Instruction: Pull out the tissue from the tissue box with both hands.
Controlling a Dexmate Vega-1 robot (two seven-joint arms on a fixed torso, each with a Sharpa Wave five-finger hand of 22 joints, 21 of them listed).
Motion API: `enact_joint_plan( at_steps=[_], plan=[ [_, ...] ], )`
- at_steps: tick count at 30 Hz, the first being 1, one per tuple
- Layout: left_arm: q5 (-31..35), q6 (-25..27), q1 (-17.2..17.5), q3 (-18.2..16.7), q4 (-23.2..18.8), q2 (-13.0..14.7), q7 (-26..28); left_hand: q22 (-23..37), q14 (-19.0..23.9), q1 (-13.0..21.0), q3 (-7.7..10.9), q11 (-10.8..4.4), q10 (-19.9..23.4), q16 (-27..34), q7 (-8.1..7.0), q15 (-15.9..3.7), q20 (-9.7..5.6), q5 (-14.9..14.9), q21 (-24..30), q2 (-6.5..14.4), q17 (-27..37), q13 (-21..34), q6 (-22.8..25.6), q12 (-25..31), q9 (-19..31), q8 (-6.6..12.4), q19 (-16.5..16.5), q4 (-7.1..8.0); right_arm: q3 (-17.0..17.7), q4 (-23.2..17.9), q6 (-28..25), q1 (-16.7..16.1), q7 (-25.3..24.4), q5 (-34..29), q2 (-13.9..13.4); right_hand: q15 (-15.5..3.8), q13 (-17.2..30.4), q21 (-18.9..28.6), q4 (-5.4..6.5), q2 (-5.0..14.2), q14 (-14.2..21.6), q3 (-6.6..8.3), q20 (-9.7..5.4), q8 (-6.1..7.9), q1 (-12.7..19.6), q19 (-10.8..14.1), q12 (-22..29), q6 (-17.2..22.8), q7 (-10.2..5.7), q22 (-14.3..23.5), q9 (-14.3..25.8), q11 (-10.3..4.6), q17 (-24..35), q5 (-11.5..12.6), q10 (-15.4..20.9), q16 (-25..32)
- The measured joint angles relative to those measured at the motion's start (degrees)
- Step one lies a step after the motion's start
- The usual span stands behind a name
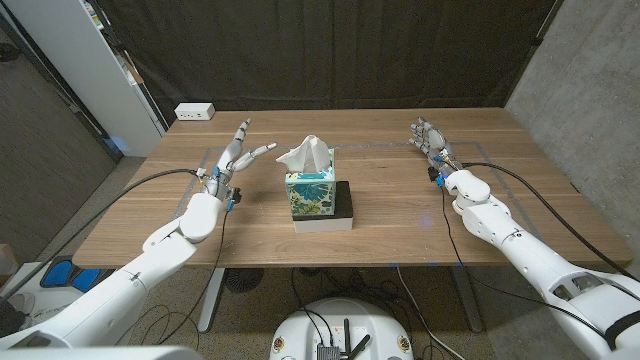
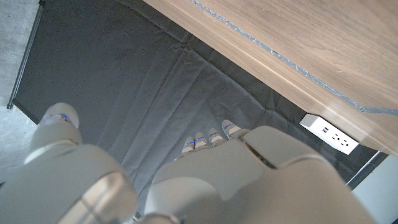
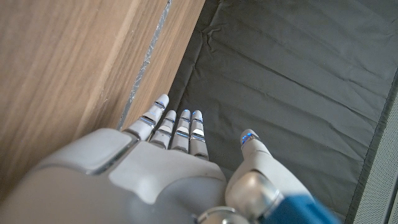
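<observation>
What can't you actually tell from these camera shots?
- The floral teal tissue box: its far side faces away from the head view.
- The black slab beneath it: mostly covered by the box.
- The white power strip: socket details too small in the head view.

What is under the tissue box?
The tissue box stands on a flat block, white with a black top showing beside the box. The block's surface beneath the box is covered.

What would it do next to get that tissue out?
Probably bring the left hand in to the tissue sticking out of the box: both hands are open and apart from it, the right hand farther off, and the tissue stands up untouched.
</observation>
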Motion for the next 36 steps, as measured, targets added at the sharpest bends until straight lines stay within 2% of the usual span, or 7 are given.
enact_joint_plan(
  at_steps=[3, 36],
  plan=[
    [0.28, 0.15, 0.77, -0.21, -0.7, 0.12, 0.3, 0.0, 0.0, 0.22, -0.29, 0.0, 0.0, 0.21, 0.0, 0.0, -0.21, 0.2, 0.12, 0.22, 0.0, 0.0, 0.0, 0.0, 0.0, 0.44, 0.21, 0.16, 0.11, -0.2, 0.0, -0.17, -0.09, 0.0, -0.08, 0.0, 0.0, 0.0, -0.06, 0.0, 0.0, -0.06, 0.0, 0.0, 0.0, 0.0, 0.0, 0.0, 0.0, 0.0, 0.0, 0.0, 0.0, 0.0, 0.0, 0.0],
    [1.96, 0.45, 8.01, -2.83, -7.0, 1.45, 1.38, 0.0, 0.0, 0.89, -2.03, 0.0, 0.0, 0.2, -0.22, 0.0, 0.1, 0.87, 0.11, 0.44, -0.01, 0.0, 0.22, 0.0, 0.01, 0.44, 0.51, 0.3, 0.64, -2.72, -0.26, -1.89, -1.78, 0.1, -0.58, 0.21, 0.0, -1.06, -1.1, 0.0, 0.21, -0.16, 0.31, 0.0, 0.0, 0.32, 0.0, 0.0, 0.0, 0.0, 0.0, 0.0, -0.8, 0.0, 0.0, 0.0]
  ],
)
